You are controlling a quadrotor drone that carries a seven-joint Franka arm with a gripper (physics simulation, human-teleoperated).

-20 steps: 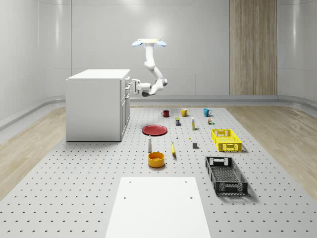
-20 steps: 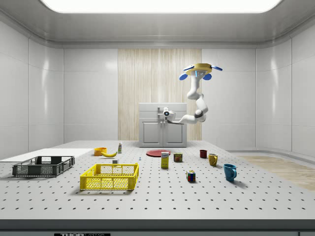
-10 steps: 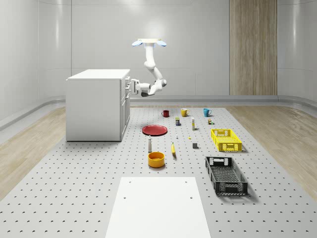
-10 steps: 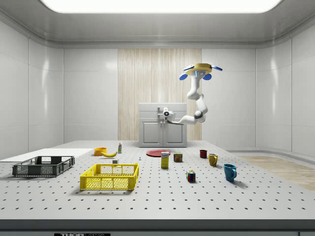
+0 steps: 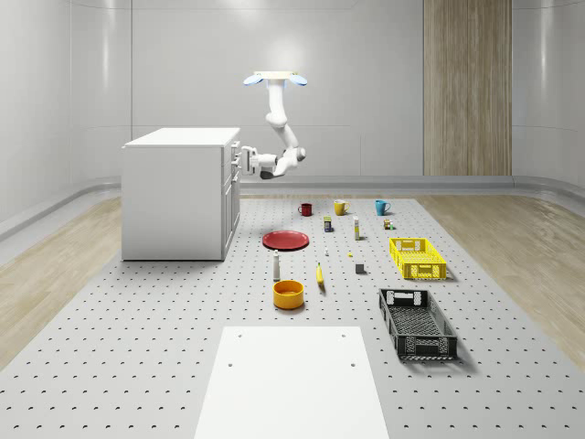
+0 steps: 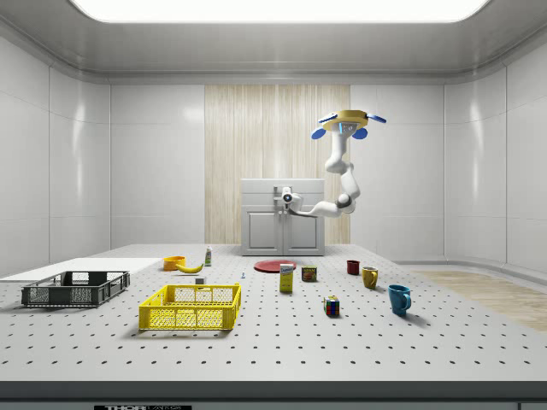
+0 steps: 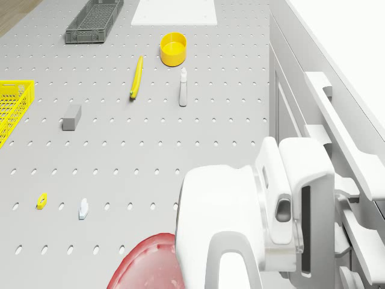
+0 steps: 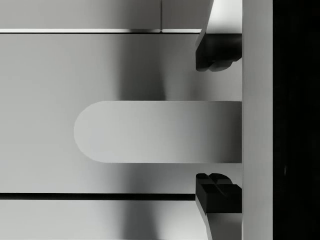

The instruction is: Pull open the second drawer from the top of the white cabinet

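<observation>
White cabinet (image 5: pixel 178 194) stands at the worktop's (image 5: pixel 137 347) left side, at 10 o'clock from the red plate (image 5: pixel 285 240). The drone (image 5: pixel 275 79) hovers beside it. Its pincer (image 8: pixel 218 122) is open, fingers (image 8: pixel 216 50) straddling the handle (image 8: pixel 160 131), not yet clamped. Judging by this, the drawer (image 8: pixel 100 75) remains shut; gripping and pulling are left.

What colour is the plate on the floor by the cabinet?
Red. The plate shows best in the whole-scene view.
</observation>
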